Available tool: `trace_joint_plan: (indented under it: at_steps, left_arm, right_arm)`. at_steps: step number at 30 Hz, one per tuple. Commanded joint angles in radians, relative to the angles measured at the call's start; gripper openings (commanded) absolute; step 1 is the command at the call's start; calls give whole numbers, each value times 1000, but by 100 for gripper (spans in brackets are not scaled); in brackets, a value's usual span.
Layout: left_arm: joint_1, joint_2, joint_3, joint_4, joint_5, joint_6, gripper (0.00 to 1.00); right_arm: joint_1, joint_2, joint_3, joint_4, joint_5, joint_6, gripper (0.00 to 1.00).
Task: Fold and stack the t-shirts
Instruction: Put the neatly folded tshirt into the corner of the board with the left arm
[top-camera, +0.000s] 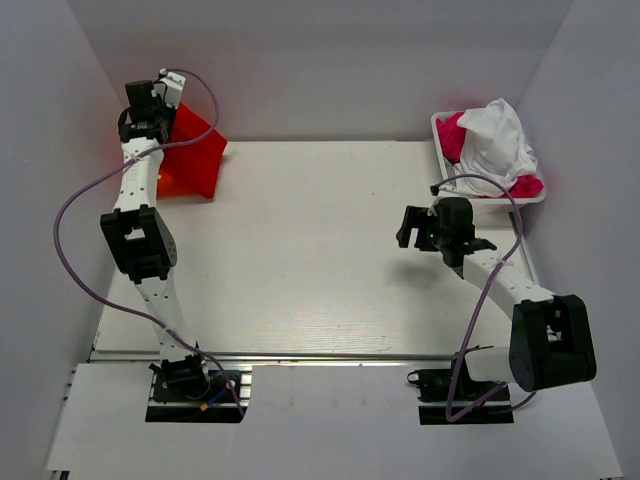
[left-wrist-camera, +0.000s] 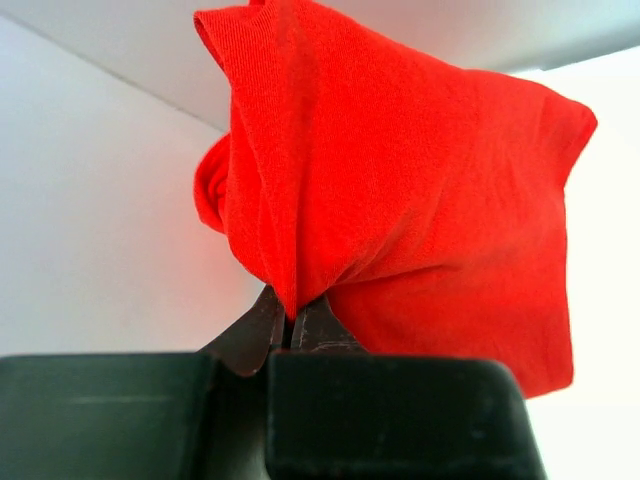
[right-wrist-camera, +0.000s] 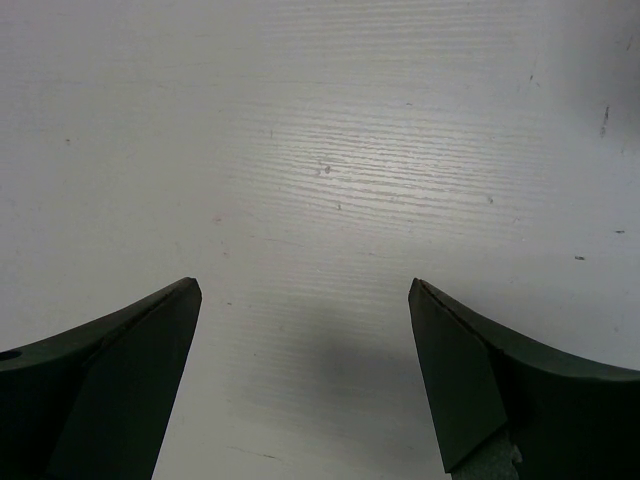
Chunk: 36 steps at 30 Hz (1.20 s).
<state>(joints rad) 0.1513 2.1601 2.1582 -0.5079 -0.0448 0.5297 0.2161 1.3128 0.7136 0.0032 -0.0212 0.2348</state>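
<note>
Red soft cloth t-shirt (left-wrist-camera: 400, 220) hangs bunched from the left gripper (left-wrist-camera: 290, 328), whose jaws are clamped tight on a pinched fold. In the top view the shirt is at the far-left corner of the white wooden table (top-camera: 300, 260). Its upper part is lifted; can't tell if the lower edge touches the surface. Likely reason for the single-point pinch: the cloth drops free and can be carried or laid out. An orange patch (top-camera: 165, 186) shows low on the red cloth; part of the same shirt or not, folded or not, can't tell. The right gripper (right-wrist-camera: 303, 290) hovers over bare tabletop on the right, jaws spread wide, grasping nothing, seemingly parked clear and ready to assist. A white plastic basket (top-camera: 441, 128) at the far-right corner holds a white garment (top-camera: 495, 140) and pink cloth (top-camera: 455, 135), apart from both arms.
</note>
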Motion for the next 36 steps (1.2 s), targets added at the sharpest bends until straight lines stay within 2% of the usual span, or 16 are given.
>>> trace_joint_plan:
  at_steps: [1, 10, 12, 13, 15, 16, 18, 19, 20, 26, 28, 33, 36]
  left_arm:
    - [22, -34, 5, 97, -38, -19, 0]
    - [56, 75, -17, 210, -139, -62, 0]
    - [56, 108, 23, 210, -191, -85, 0]
    - [56, 141, 34, 210, -251, -85, 8]
    - [56, 153, 34, 238, -292, -114, 35]
    - [65, 153, 34, 238, -329, -114, 42]
    - [65, 179, 34, 238, -348, -126, 71]
    - [65, 179, 34, 238, -378, -126, 90]
    - [65, 179, 34, 249, -379, -126, 100]
    - [65, 178, 45, 246, -405, -158, 100]
    - [65, 167, 45, 235, -374, -183, 100]
    - [31, 103, 2, 135, -259, -256, 100]
    - [31, 80, 26, -8, -98, -364, 100]
  right_arm:
    - [0, 11, 52, 43, -29, 12, 90]
    - [0, 39, 87, 32, -42, 24, 90]
    - [3, 46, 95, 34, -46, 24, 90]
    - [3, 52, 99, 32, -49, 24, 90]
    - [5, 68, 110, 29, -55, 34, 90]
    - [5, 71, 113, 26, -59, 34, 90]
    - [3, 81, 121, 21, -60, 40, 90]
    - [2, 83, 122, 18, -65, 40, 90]
    - [3, 88, 126, 20, -65, 38, 90]
    - [3, 89, 124, 21, -79, 46, 90]
    - [3, 82, 119, 24, -83, 43, 90]
    - [8, 62, 115, 20, -94, 32, 90]
    - [3, 34, 113, 6, -94, 28, 90]
